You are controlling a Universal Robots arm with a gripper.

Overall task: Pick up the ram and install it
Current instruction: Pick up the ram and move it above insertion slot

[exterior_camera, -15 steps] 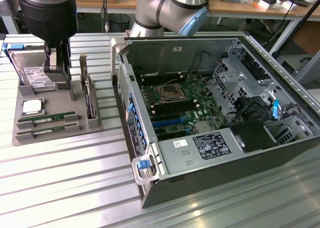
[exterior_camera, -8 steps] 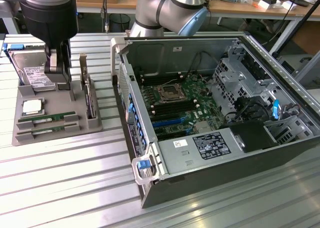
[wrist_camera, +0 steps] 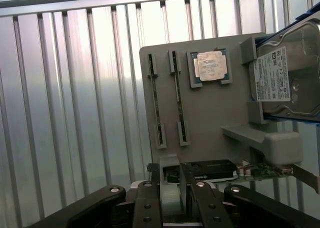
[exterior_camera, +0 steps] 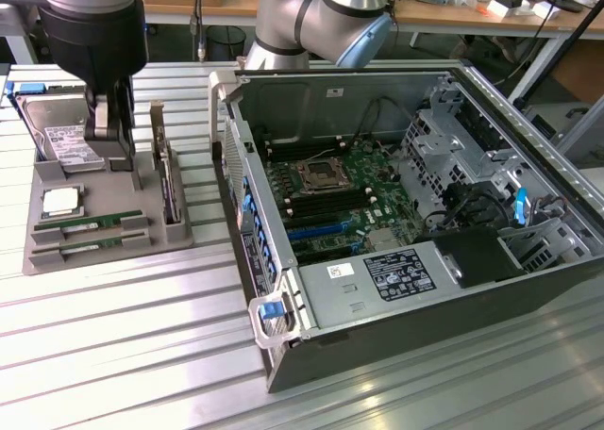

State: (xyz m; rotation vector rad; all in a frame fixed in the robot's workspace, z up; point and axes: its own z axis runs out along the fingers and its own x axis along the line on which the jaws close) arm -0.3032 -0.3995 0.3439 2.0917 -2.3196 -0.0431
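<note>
Two rams, thin green sticks, stand on edge in the slots of a grey holder tray (exterior_camera: pixel 42 256): one ram (exterior_camera: pixel 90 224) (wrist_camera: pixel 177 100) and a second ram (exterior_camera: pixel 92 242) (wrist_camera: pixel 155 105) beside it. My gripper (exterior_camera: pixel 110 157) (wrist_camera: pixel 172 200) hangs open over the tray's back part, between the hard drive and the expansion card, apart from both rams, with nothing held. The open computer case (exterior_camera: pixel 396 289) lies to the exterior view's right, its motherboard (exterior_camera: pixel 330 190) showing long dark memory slots around the processor socket.
On the tray also sit a silver hard drive (exterior_camera: pixel 57 133) (wrist_camera: pixel 287 78), a processor chip (exterior_camera: pixel 61 201) (wrist_camera: pixel 210 65) and a dark expansion card (exterior_camera: pixel 170 180) (wrist_camera: pixel 210 170) on edge. The ribbed metal table (exterior_camera: pixel 123 336) surrounds the tray. The case's wall (exterior_camera: pixel 241 204) rises beside the tray.
</note>
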